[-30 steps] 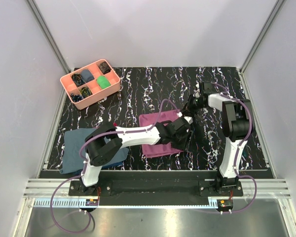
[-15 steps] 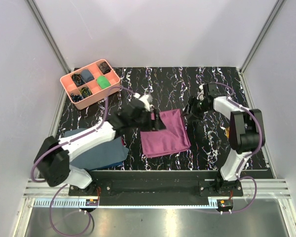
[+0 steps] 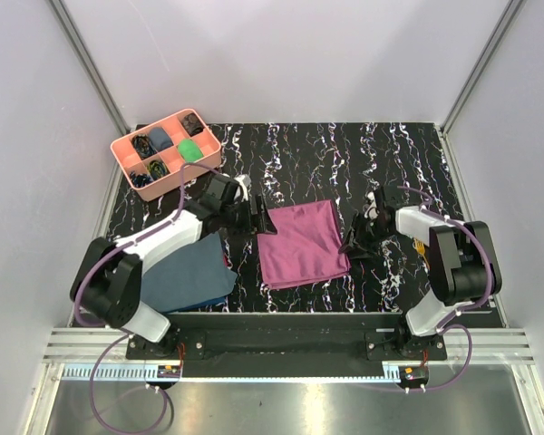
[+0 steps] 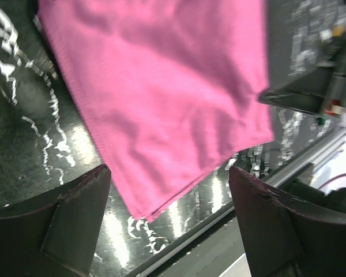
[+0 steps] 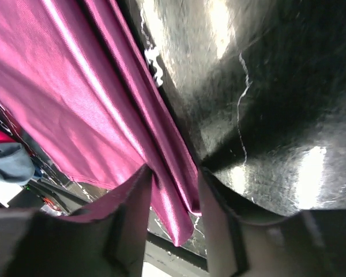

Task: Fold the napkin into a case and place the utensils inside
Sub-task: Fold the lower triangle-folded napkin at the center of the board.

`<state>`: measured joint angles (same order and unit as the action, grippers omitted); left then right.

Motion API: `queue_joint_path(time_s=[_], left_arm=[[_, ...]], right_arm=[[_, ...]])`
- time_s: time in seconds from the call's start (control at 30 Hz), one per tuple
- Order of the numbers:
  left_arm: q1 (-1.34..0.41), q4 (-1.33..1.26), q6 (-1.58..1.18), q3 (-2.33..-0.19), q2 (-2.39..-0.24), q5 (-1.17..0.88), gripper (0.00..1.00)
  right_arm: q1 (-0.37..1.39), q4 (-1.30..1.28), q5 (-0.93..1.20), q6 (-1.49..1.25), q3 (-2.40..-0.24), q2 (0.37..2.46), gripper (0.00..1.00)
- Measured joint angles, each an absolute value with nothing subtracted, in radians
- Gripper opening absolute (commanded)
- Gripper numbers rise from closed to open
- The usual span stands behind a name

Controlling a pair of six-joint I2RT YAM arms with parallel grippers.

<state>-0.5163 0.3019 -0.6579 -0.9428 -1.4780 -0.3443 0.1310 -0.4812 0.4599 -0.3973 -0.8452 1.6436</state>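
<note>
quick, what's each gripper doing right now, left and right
left gripper: open, holding nothing
right gripper: open, astride the napkin edge, not clamped on it

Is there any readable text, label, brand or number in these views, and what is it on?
None can be read. The napkin, pink tray and blue cloth show no print. The small orange tags by the arm bases are too small to read.
</note>
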Motion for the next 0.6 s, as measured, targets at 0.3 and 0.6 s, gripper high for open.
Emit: queue_joint_path(time_s=[0.3, 0.6], left_arm=[[-0.516, 0.312, -0.650, -0.944, -1.575, -0.353, 0.77], [-0.516, 0.315, -0.642, -0.951, -1.624, -0.329, 0.73]], right_arm=[[0.141, -0.439, 0.399, -0.454, -0.758, 1.578, 0.05], [0.143, -0.435, 0.345, -0.485, -0.729, 1.498, 0.53]])
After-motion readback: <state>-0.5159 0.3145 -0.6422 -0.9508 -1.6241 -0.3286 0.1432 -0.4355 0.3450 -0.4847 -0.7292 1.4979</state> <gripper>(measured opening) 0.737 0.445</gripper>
